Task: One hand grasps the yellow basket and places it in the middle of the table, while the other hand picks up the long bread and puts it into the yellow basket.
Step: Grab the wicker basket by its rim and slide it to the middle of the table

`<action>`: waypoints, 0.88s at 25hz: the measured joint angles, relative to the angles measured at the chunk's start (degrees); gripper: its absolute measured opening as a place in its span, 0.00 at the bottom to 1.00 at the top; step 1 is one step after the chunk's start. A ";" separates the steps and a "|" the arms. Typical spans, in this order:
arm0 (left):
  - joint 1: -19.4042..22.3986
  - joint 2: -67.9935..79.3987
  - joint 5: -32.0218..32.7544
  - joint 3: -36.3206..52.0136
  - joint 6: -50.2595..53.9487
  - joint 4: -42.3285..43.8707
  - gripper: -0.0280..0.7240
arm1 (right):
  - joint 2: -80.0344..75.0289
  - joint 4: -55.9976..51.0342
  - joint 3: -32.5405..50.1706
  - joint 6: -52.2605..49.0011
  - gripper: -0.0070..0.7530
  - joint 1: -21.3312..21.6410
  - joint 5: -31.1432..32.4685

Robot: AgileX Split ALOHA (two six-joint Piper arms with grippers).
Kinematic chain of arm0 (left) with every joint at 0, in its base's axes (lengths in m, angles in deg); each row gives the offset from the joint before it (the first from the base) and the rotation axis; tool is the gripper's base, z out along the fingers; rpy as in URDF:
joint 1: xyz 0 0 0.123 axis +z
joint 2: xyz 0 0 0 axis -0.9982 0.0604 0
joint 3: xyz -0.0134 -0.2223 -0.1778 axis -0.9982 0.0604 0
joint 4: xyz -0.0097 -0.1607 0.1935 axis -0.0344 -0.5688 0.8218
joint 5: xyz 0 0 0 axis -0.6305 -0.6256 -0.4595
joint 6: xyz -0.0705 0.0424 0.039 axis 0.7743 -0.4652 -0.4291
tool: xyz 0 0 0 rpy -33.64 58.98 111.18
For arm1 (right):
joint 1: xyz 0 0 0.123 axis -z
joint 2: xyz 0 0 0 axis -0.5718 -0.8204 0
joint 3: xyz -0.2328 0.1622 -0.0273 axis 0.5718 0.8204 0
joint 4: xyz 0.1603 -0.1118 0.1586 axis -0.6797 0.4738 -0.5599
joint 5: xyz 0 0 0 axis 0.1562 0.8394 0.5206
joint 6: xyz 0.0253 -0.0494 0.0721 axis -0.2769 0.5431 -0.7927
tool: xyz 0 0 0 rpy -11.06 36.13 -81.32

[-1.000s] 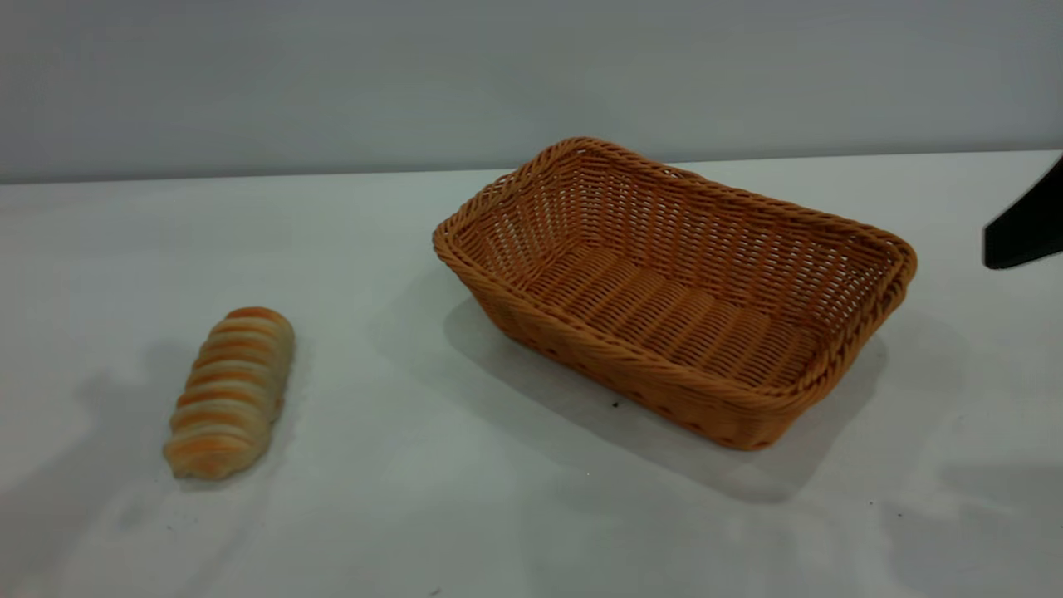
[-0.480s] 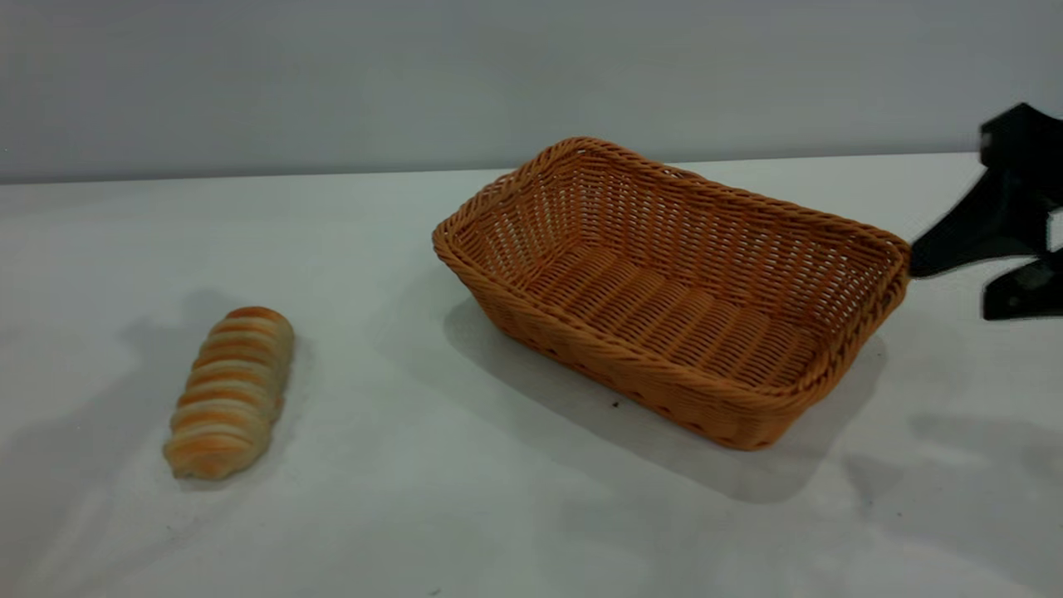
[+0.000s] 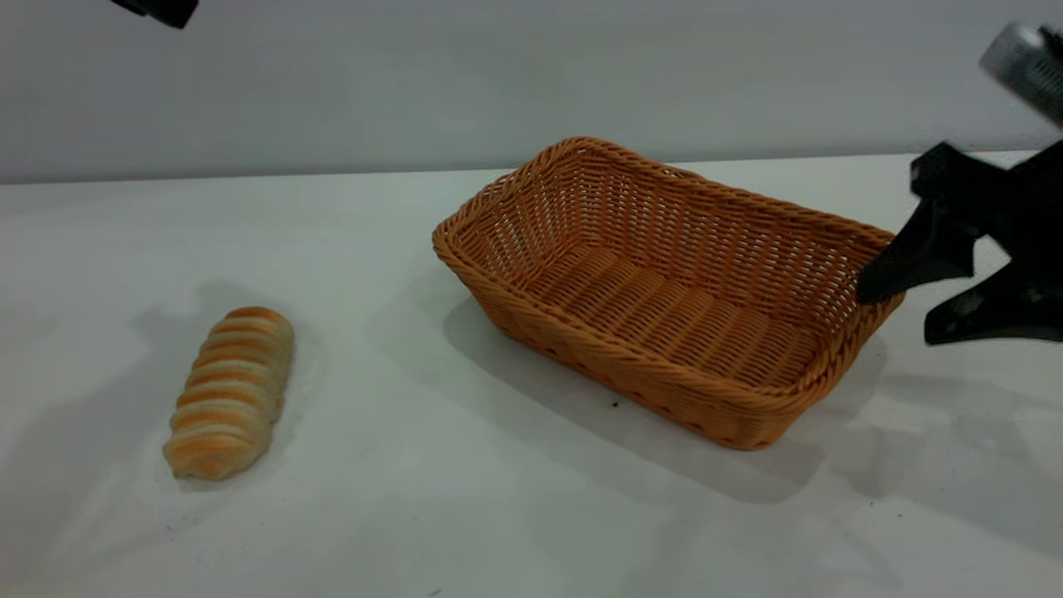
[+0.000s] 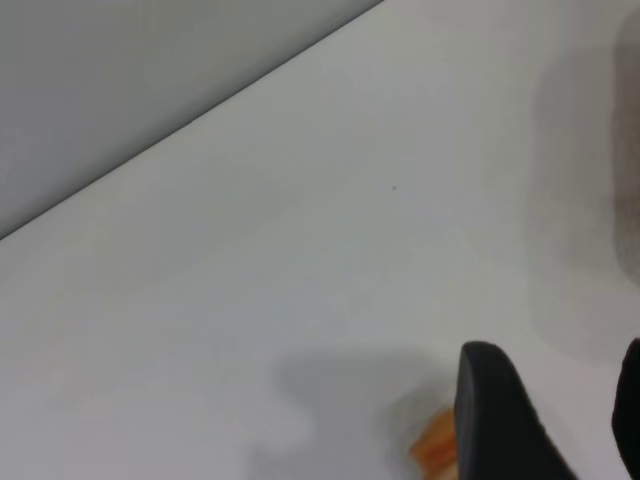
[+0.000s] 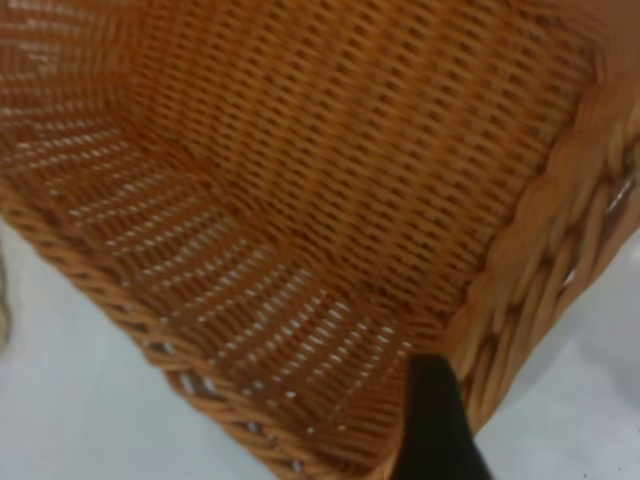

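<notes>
The yellow basket [image 3: 664, 291] stands right of the middle of the table [image 3: 498, 515], with nothing in it. The long bread [image 3: 230, 392] lies at the front left. My right gripper [image 3: 901, 314] is open at the basket's right end, one finger inside the rim and the other outside it. The right wrist view is filled by the basket [image 5: 300, 200], with one black finger [image 5: 435, 425] by its braided rim. High above the bread, my left gripper [image 4: 555, 385] is open and holds nothing. An orange end of the bread [image 4: 435, 450] shows beside its finger.
A grey wall [image 3: 415, 83] runs behind the table's far edge. A dark part of the left arm [image 3: 162, 8] shows at the top left corner of the exterior view. Bare tabletop lies between bread and basket.
My right gripper has come in from the right edge to the basket's right rim. A part of the left arm has appeared at the top left. Basket and bread have not moved.
</notes>
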 joint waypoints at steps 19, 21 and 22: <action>0.00 0.41 -0.71 -0.60 0.00 0.14 0.52 | -9.46 -0.32 -6.38 -0.38 0.66 0.00 2.48; 0.00 0.41 -0.76 -0.60 0.00 0.14 0.52 | -10.80 -0.61 -6.89 -0.38 0.66 0.00 2.75; 0.00 0.41 -0.82 -0.60 0.00 0.14 0.52 | -11.66 -0.75 -7.29 -0.26 0.66 0.00 2.80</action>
